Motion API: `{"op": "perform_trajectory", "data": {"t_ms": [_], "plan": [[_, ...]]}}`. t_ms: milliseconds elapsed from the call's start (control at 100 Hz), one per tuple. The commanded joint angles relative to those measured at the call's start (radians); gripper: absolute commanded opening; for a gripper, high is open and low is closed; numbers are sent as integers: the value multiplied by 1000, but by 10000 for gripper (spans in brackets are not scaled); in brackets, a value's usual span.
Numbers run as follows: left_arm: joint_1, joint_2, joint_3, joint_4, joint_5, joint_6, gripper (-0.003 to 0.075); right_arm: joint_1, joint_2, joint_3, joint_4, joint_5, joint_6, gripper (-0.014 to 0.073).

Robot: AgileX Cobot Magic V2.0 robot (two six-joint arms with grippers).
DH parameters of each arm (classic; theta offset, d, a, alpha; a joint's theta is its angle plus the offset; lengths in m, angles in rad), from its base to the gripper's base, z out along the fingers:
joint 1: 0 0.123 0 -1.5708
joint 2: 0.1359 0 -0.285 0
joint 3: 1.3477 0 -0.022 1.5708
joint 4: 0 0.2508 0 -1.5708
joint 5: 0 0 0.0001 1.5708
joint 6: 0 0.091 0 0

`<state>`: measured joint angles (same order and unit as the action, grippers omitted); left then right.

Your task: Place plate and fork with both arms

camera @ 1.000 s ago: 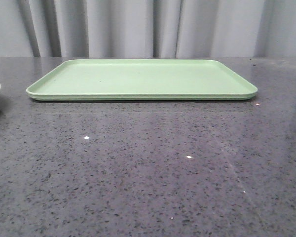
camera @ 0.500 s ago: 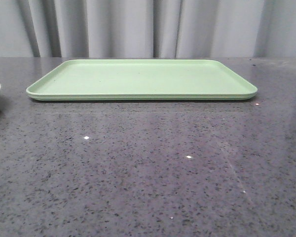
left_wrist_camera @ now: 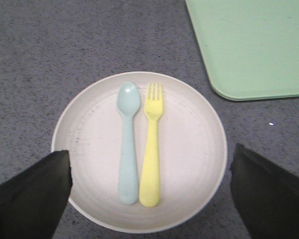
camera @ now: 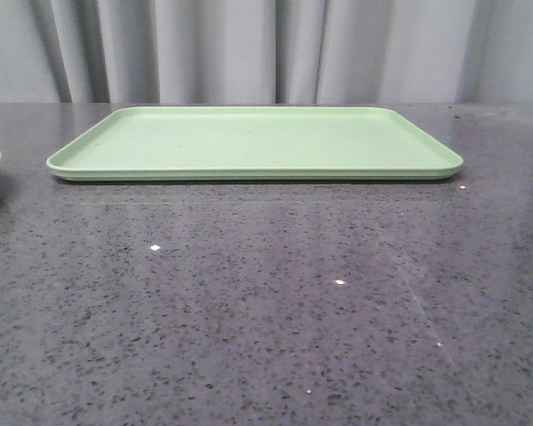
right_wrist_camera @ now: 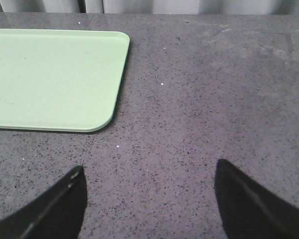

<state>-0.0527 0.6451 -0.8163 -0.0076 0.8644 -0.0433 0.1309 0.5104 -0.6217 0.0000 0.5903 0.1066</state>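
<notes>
1. The worktop (camera: 266,302) is speckled grey stone with a polished sheen.
2. A flat rectangular light-green tray (camera: 258,142) with rounded corners lies across the upper middle of the front view.
3. The round cream plate (left_wrist_camera: 189,149) sits at the centre of the left wrist view, just beside the tray's corner.
4. On it lie a small yellow plastic fork (left_wrist_camera: 151,149) and a pale blue spoon (left_wrist_camera: 128,144), side by side.
5. The left gripper (left_wrist_camera: 149,199) is spread wide, straddling the plate and grasping nothing.
6. The right gripper (right_wrist_camera: 149,201) is released over bare worktop.
</notes>
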Motion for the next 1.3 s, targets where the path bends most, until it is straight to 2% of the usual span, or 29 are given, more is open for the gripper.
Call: {"op": "perform_trajectory", "data": {"t_ms": [0,400,800,1290], "plan": [[23,43,-32,36,-113,-11,630,-6,10,-36,-6,-82,-1,543],[239,293,-34,57,-222,-7,630,-6,10,-36,-6,-82,-1,543],[318,499,-34,38,-298,-7,627,-6,10,-36,-6,-83,-1,543],[320,671,-34,1,-332,-7,627,-6,10,-36,-6,-83,-1,543]]}}
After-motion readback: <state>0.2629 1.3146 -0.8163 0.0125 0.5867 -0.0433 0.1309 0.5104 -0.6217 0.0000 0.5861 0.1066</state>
